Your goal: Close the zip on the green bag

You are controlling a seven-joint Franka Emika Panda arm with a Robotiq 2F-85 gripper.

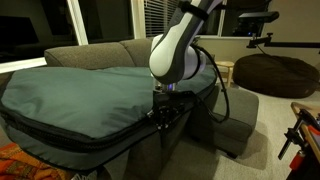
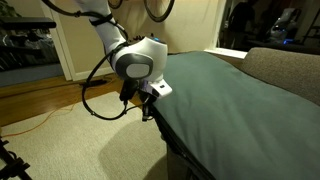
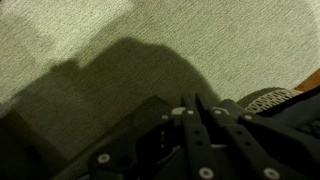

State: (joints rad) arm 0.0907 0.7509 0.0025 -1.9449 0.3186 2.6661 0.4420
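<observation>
Wrist view: my hand (image 3: 200,108) is pressed together, down at the zip (image 1: 80,133) edging the bag (image 1: 80,92); its contents are hidden.

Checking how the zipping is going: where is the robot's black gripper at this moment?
In both exterior views the black gripper hangs at the side edge of the large teal-green fabric bag, right by its dark zipper band.
</observation>
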